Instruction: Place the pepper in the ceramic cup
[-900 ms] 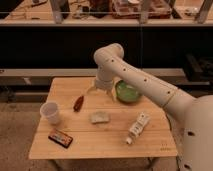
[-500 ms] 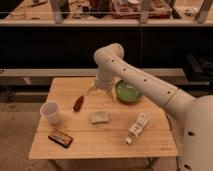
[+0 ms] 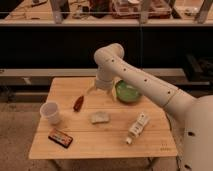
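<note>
The small dark red-brown pepper lies on the wooden table, left of centre. The plain white ceramic cup stands upright near the table's left edge, a little in front of and left of the pepper. My gripper hangs from the white arm above the table's back middle, to the right of the pepper and apart from it, next to the green bowl. It holds nothing that I can see.
A green round bowl sits at the back right. A pale lump lies mid-table. A white tube lies at the front right. A flat black-and-orange box lies at the front left. Dark shelving stands behind the table.
</note>
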Controlling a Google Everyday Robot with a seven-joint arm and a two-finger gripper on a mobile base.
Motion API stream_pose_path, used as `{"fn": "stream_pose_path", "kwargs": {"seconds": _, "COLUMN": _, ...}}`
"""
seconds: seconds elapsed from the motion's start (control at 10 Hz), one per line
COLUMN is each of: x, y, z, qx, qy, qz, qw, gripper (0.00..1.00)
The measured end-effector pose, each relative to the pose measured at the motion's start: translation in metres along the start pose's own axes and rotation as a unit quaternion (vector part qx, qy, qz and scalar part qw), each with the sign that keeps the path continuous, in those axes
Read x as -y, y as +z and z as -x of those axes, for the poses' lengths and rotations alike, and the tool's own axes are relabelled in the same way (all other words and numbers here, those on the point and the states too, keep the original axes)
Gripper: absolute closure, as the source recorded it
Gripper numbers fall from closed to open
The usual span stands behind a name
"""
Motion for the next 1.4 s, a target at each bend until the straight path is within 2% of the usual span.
{"fn": "stream_pose_path", "kwargs": {"seconds": 1.1, "x": 0.000, "y": 0.001, "z": -0.003, "qx": -0.001, "qy": 0.001, "qz": 0.001, "qw": 1.0000, "gripper": 0.20}}
{"fn": "stream_pose_path", "kwargs": {"seconds": 1.3, "x": 0.016, "y": 0.018, "z": -0.015, "qx": -0.008, "qy": -0.009, "qz": 0.007, "qw": 0.9999, "gripper": 0.20}}
{"fn": "stream_pose_path", "kwargs": {"seconds": 1.4, "x": 0.037, "y": 0.041, "z": -0.029, "qx": -0.015, "qy": -0.022, "qz": 0.009, "qw": 0.9996, "gripper": 0.20}}
